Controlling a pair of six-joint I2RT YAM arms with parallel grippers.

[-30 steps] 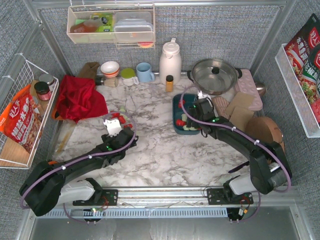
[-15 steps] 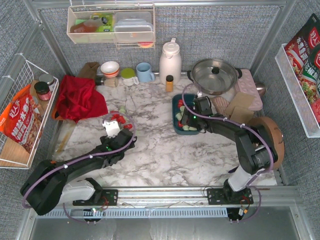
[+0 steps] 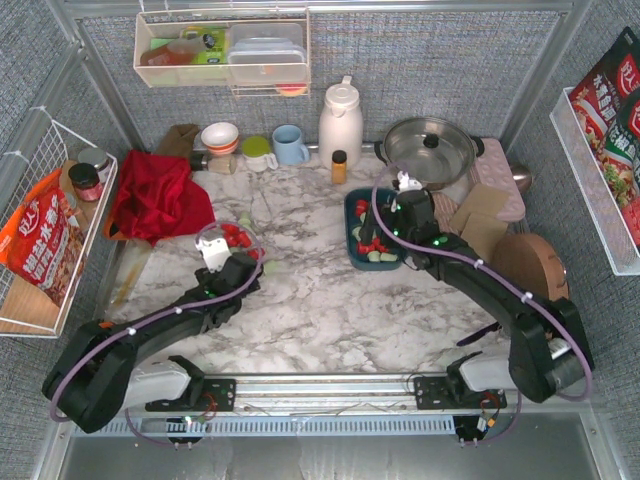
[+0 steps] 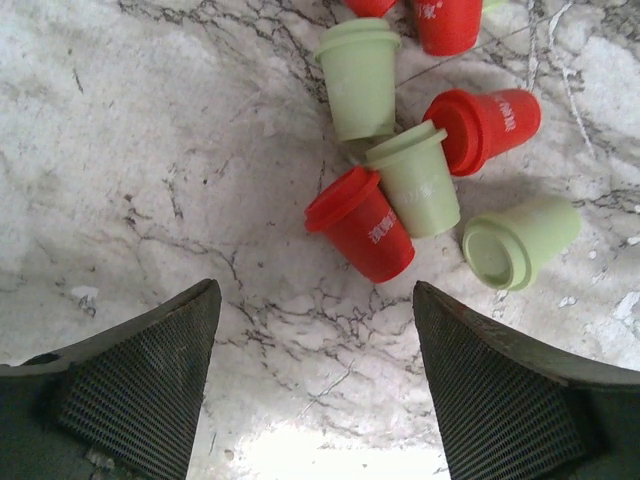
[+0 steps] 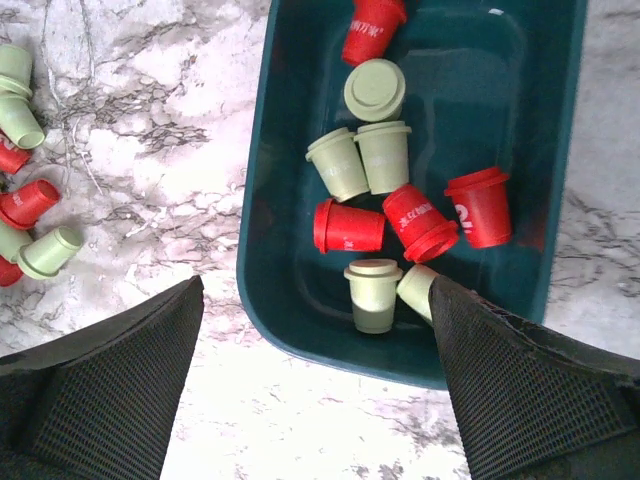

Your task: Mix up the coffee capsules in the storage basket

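The dark teal storage basket (image 5: 480, 90) holds several red (image 5: 350, 226) and mint green (image 5: 372, 295) coffee capsules lying mixed on its floor. It sits right of centre in the top view (image 3: 349, 225). My right gripper (image 5: 315, 390) is open and empty above the basket's near edge, and also shows in the top view (image 3: 400, 225). More red and green capsules (image 4: 400, 190) lie loose on the marble at centre left (image 3: 235, 237). My left gripper (image 4: 315, 400) is open and empty just short of them, seen too in the top view (image 3: 228, 262).
A red cloth (image 3: 155, 195) lies at the back left. A blue mug (image 3: 290, 145), white thermos (image 3: 340, 120), amber bottle (image 3: 339, 166) and steel pot (image 3: 430, 150) line the back. Wooden boards (image 3: 500, 240) sit right of the basket. Wire baskets hang on both side walls.
My right gripper reached left over the basket half a second ago, then drew back right and up. The capsules in the basket have shifted. My left gripper edged towards the loose capsules.
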